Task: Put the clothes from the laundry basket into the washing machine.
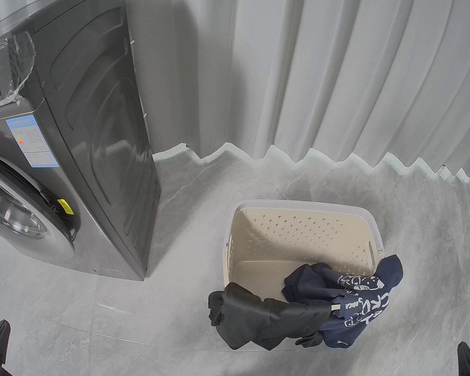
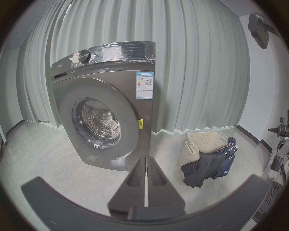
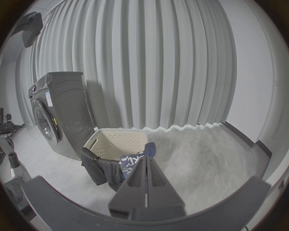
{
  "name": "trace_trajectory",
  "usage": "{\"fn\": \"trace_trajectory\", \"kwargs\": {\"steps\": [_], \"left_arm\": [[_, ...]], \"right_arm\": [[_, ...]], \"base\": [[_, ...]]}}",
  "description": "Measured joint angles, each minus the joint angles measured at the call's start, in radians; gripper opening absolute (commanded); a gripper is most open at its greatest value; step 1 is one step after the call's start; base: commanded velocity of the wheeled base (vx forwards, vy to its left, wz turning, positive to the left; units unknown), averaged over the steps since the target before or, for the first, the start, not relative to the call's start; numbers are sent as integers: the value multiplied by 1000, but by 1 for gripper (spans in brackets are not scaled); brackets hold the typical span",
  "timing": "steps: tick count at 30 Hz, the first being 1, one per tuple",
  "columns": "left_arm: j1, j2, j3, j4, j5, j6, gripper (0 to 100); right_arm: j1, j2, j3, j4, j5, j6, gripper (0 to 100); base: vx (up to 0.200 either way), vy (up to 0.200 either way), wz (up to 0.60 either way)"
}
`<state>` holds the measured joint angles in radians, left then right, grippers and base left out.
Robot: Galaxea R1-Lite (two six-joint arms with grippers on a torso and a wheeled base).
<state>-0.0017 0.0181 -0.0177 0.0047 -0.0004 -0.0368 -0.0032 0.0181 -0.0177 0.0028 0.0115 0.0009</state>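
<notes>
Left gripper (image 2: pixel 146 158): fingers pressed together, holding nothing. The washing machine (image 2: pixel 105 120) stands ahead of it. Right gripper (image 3: pixel 146 159): likewise closed and empty. The laundry basket (image 1: pixel 304 208) sits ahead on the floor (image 1: pixel 169 321), well apart from both grippers and nearer the right one. A black garment (image 1: pixel 267 316) and a navy garment (image 1: pixel 355 302) drape over its near rim.

We count one washing machine (image 1: pixel 88 129) at left, one laundry basket (image 1: pixel 304 207) at right, and two garments: one black garment (image 1: pixel 256 318), one navy garment (image 1: pixel 355 305).
</notes>
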Motion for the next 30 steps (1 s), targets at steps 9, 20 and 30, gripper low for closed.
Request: {"fn": "trace_trajectory", "kwargs": {"steps": [9, 20, 30], "left_arm": [[0, 0, 0, 0, 0, 4, 0], [0, 0, 0, 1, -1, 1, 0], [0, 0, 0, 1, -1, -2, 0]], "right_arm": [[0, 0, 0, 0, 0, 0, 0], [0, 0, 0, 1, 0, 0, 0], [0, 0, 0, 0, 0, 0, 0]], "base": [[0, 200, 0], [0, 200, 0], [0, 200, 0]]}}
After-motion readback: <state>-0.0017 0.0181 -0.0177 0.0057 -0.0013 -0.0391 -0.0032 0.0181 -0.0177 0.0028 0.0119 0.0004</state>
